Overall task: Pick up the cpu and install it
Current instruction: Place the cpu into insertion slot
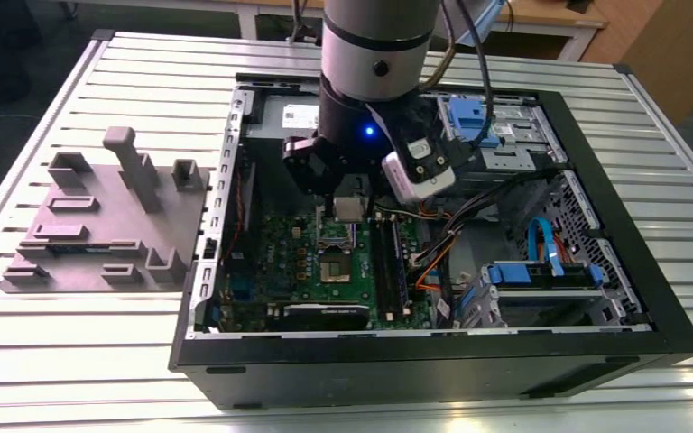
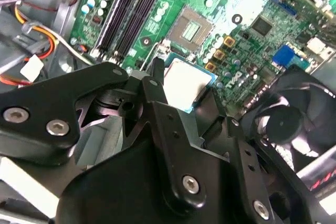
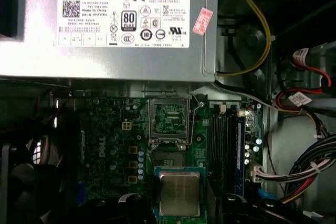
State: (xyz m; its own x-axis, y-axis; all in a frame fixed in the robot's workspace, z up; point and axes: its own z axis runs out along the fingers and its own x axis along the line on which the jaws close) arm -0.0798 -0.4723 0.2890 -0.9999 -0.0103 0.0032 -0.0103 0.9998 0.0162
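Gripper point(image 2: 185, 93) clamped on cpu point(image 3: 179, 193) (silver top up), near open socket point(image 1: 337, 270)

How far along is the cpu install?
Done: pickup. The cpu sits clamped in the hand, clear of the board.
In hand: the cpu hangs over the board, right beside the socket.
Left: seating it. The socket looks open and empty in both wrist views.
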